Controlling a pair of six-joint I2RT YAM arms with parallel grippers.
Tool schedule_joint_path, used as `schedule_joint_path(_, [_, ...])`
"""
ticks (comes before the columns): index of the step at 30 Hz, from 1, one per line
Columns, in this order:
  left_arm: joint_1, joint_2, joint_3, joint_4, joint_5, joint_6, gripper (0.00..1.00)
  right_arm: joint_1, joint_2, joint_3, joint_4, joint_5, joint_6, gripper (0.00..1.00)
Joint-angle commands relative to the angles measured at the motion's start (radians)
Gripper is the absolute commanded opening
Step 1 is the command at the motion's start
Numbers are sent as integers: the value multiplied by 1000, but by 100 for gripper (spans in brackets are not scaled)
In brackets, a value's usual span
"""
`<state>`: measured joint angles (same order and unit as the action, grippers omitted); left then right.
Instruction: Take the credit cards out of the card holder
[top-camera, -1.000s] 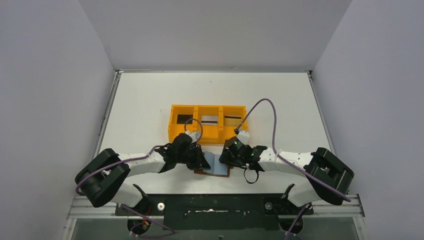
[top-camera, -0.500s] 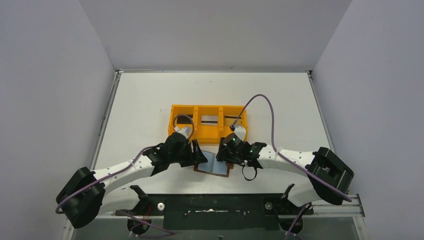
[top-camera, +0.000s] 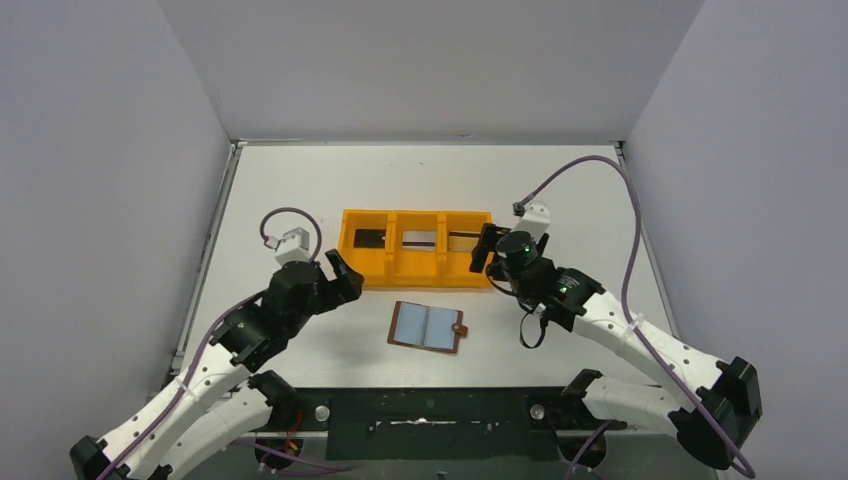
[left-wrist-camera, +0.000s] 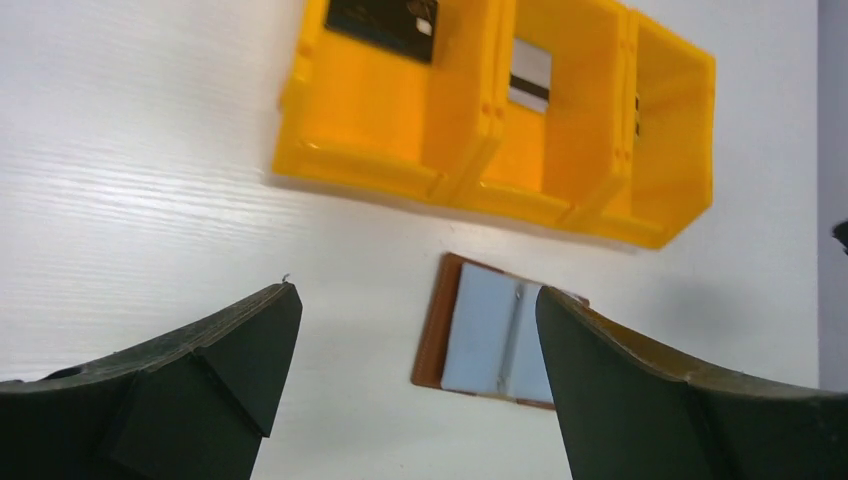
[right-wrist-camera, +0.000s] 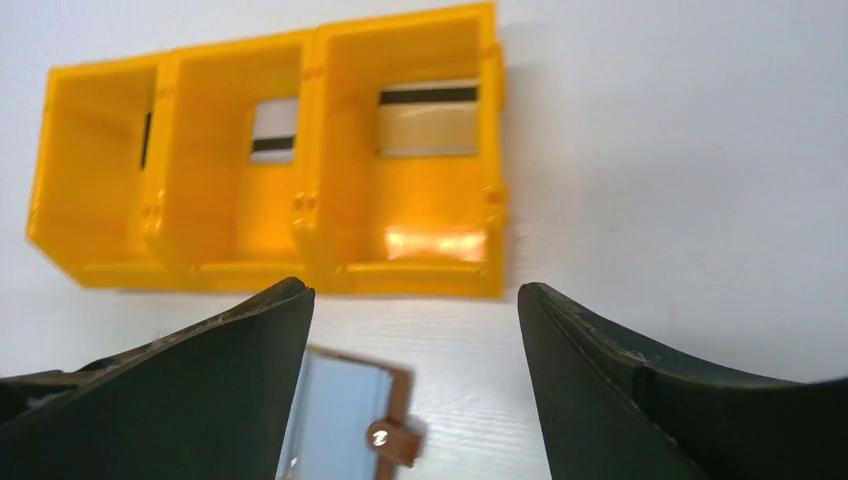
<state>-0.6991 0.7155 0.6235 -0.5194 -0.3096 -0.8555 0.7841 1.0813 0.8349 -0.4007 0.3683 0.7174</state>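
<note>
Leather card holder (top-camera: 428, 326) lies open; left claw (left-wrist-camera: 417, 292) and right claw (right-wrist-camera: 412, 290) gape, holding nothing, and we fear a low swing knocking the orange tray (top-camera: 415, 272).

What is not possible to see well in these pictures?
- Right wrist view: the card holder is cut by the bottom edge.
- Right wrist view: the black card is only a sliver behind a divider of the tray.
- Left wrist view: the tan-gold card is likewise a sliver behind a divider.
- Top view: the silvery card has print too small to read.
</note>
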Motion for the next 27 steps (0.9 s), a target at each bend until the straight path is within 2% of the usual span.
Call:
schedule_joint_path(1, [86,-29,135,-143,-176,116,90,-109,-80,47,-49,160,-132,80])
schedule_joint_path(6, [278,63,239,-216,-135,202,91,-238,-125,75,-45,181,-231,94])
schedule_joint_path(9, [340,53,268,-183,-120,226,91,-304,-131,109,-41,129,-271,96])
schedule_joint_path(18, [343,-3,396,-206,-282,218,92,-328,-138,163,-56,13,-282,97])
schedule_joint_path(27, [343,11,431,-220,-372,229,92,-327,-143,171,-61,-23,-275,100])
